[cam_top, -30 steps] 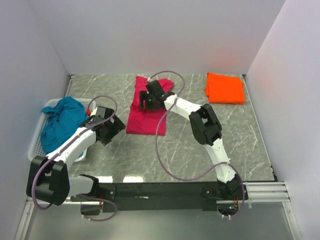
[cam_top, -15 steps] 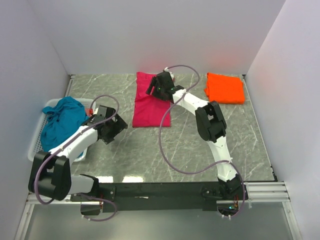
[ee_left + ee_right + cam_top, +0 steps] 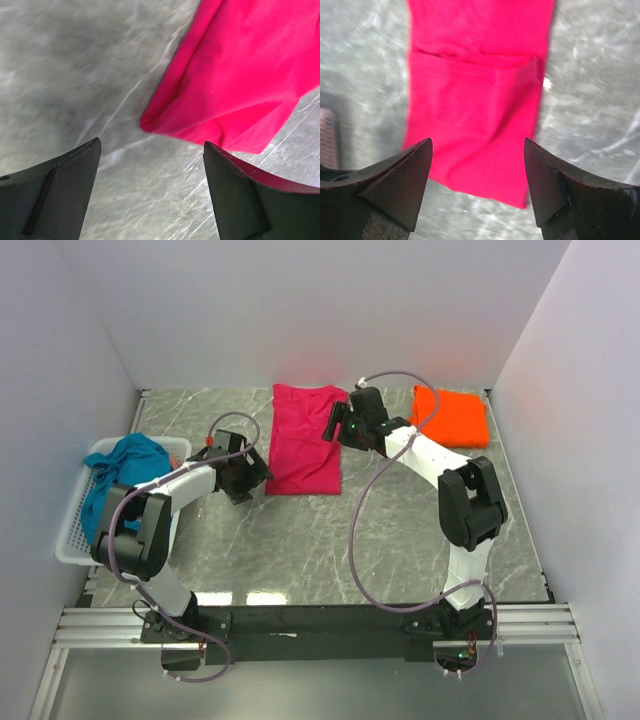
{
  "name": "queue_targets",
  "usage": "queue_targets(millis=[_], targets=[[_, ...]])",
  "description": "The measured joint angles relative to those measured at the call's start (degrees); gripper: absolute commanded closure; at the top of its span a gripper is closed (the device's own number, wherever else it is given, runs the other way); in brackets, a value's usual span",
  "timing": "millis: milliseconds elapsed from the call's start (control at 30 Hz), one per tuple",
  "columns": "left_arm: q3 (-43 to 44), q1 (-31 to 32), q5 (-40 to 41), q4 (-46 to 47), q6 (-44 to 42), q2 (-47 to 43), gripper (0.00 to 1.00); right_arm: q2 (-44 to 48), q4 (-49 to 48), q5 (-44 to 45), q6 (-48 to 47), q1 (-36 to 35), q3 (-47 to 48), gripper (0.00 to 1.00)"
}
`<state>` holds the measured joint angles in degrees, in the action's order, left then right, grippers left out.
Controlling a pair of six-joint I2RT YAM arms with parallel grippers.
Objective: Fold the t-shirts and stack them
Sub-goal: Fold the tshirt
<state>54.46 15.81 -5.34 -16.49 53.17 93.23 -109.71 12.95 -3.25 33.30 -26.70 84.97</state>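
Observation:
The magenta-pink t-shirt [image 3: 304,438] lies folded into a long strip at the back middle of the table. It also shows in the left wrist view [image 3: 240,75] and the right wrist view [image 3: 475,105]. My left gripper [image 3: 250,478] is open and empty, just left of the shirt's near corner. My right gripper [image 3: 338,425] is open and empty, at the shirt's right edge. The orange t-shirt [image 3: 452,416] lies folded at the back right. The teal-blue t-shirt [image 3: 122,480] is bunched in the white basket [image 3: 72,538] at the left.
The grey marble table [image 3: 330,540] is walled in by white panels. The right arm's purple cable [image 3: 358,530] loops over the table's middle. A black rail [image 3: 320,622] runs along the near edge.
My right gripper has let go of the pink shirt and moved right, off its right edge. The shirt now lies flat as a strip. My left gripper has moved right toward the shirt's near corner.

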Motion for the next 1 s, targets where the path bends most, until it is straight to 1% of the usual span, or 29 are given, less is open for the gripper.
queue_targets(millis=[133,300,400,467,500,567,600,633,700,767,800,833,933,1000], targets=[[1.2,0.1,-1.4,1.0,-0.5,2.3,0.16,-1.8,2.0,-1.5,-2.4,0.6,0.2,0.2],[1.1,0.1,-1.6,1.2,-0.6,2.4,0.22,-4.8,3.3,-4.0,-3.0,0.6,1.3,0.21],[0.6,0.2,-1.6,1.7,-0.6,2.4,0.27,-4.5,3.5,-4.3,-2.7,0.6,-0.6,0.21],[-0.1,0.2,-1.9,2.1,-1.0,2.4,0.31,-3.7,3.4,-4.8,-2.4,0.6,-3.6,0.23],[-0.5,0.2,-2.0,2.1,-1.1,2.4,0.37,-3.2,3.2,-5.1,-2.2,0.6,-5.5,0.23],[-0.7,0.2,-2.2,2.1,-1.4,3.0,0.43,-2.6,3.3,-5.9,-1.8,0.6,-8.8,0.25],[-0.7,0.2,-2.3,2.2,-1.6,3.5,0.49,-2.3,3.3,-6.4,-1.6,0.6,-10.5,0.25],[-0.7,0.2,-2.4,2.3,-1.7,4.1,0.51,-2.1,3.2,-6.8,-1.4,0.6,-11.8,0.3],[-0.4,0.2,-2.9,2.6,-1.7,4.7,0.54,-0.8,2.6,-7.5,-1.0,0.6,-12.9,0.32],[-0.3,0.2,-3.1,3.1,-1.7,5.0,0.55,0.0,2.3,-8.5,-0.7,0.6,-14.1,0.35],[-0.3,0.2,-3.4,3.5,-1.8,5.2,0.57,0.1,2.2,-9.0,-0.4,0.6,-14.8,0.37],[-0.3,0.2,-3.5,3.7,-1.8,5.3,0.59,0.0,2.2,-9.5,-0.2,0.5,-15.1,0.41],[0.3,0.2,-3.9,4.1,-2.0,6.3,0.63,-0.2,2.4,-10.4,0.2,0.2,-15.3,0.43],[0.9,0.2,-4.1,4.9,-2.1,7.2,0.73,-0.2,2.4,-10.8,0.3,-0.1,-15.3,0.45]])
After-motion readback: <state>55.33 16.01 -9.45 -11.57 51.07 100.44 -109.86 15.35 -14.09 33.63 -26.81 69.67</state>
